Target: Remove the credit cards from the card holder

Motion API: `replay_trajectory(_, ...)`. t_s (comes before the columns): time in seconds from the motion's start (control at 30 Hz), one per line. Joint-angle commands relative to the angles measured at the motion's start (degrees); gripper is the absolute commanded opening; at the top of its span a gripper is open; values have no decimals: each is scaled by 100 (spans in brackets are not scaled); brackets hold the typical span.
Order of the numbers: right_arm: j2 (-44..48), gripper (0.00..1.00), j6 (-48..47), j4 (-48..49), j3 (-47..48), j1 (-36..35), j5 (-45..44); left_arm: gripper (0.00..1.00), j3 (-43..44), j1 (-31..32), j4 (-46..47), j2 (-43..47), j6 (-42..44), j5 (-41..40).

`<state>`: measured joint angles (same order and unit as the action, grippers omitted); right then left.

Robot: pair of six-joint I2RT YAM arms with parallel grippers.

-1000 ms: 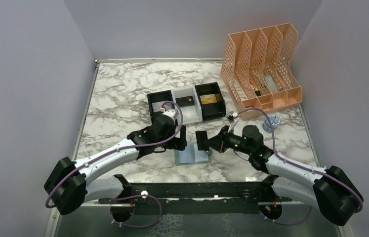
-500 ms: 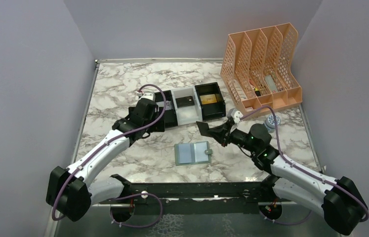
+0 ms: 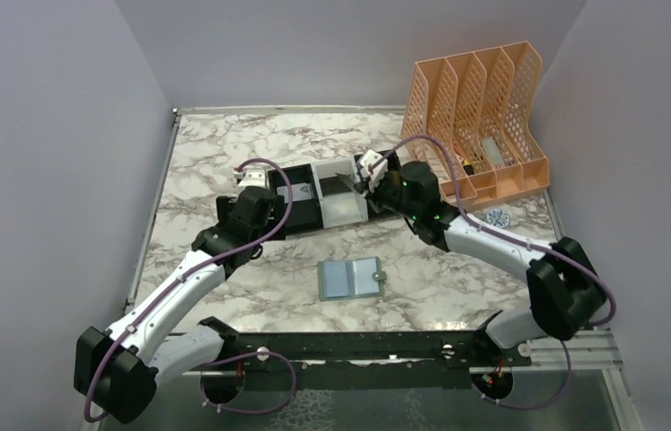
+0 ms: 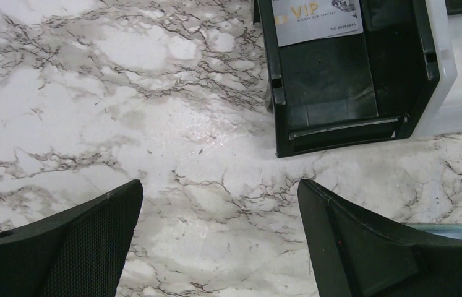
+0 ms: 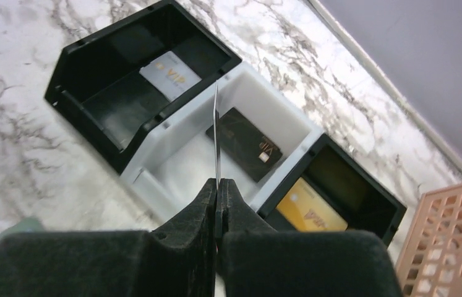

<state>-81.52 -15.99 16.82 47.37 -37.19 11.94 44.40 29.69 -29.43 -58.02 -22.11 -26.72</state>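
The right end effector (image 5: 218,185) is clamped shut on a thin credit card (image 5: 216,133), which stands on edge and projects straight out past the fingertips. Directly below this end effector is the white middle compartment of a three-compartment tray (image 5: 166,133). A dark card (image 5: 243,143) lies flat on that compartment's floor. The black compartment to the left of the end effector holds a pale card (image 5: 169,75) printed VIP. The black compartment to its right holds a gold card (image 5: 310,213).

The left end effector (image 4: 219,189) is spread wide and grips nothing, its two fingers hanging over bare marble tabletop (image 4: 92,93). Just ahead of its fingertips, a little to the right in its wrist view, is the near wall of the black compartment with the VIP card.

The card holder (image 3: 351,278) lies opened flat on the tabletop, pale inside up and small tab at its right edge. It is nearer the arm bases than both end effectors, between them and well apart from each. A peach file organiser (image 3: 480,121) stands to the right of the right end effector.
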Motion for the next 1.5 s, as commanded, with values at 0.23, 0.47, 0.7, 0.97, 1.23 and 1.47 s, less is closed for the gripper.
replay_trajectory(0.23, -1640, 1, -1419, -880, 1739, -1, -395, 99, -37, -34, -76, 178, 145, -478)
replay_trajectory(0.47, -2250, 1, -1927, -1130, 2217, -28, -349, 99, -20, -38, -65, 120, 171, -402)
replay_trajectory(0.7, -2620, 1, -2442, -953, 2384, -97, -477, 99, -11, -36, -59, 82, 181, -331)
replay_trajectory(0.97, -3284, 1, -2918, -721, 2707, -104, -893, 99, -21, -43, 17, 265, 146, -114)
replay_trajectory(1.23, -3578, 1, -3706, -362, 2862, -104, -952, 99, -116, -43, 158, 468, 178, -100)
replay_trajectory(1.47, -3841, 1, -4036, -471, 3137, -121, -703, 99, -112, -43, 158, 458, 189, -121)
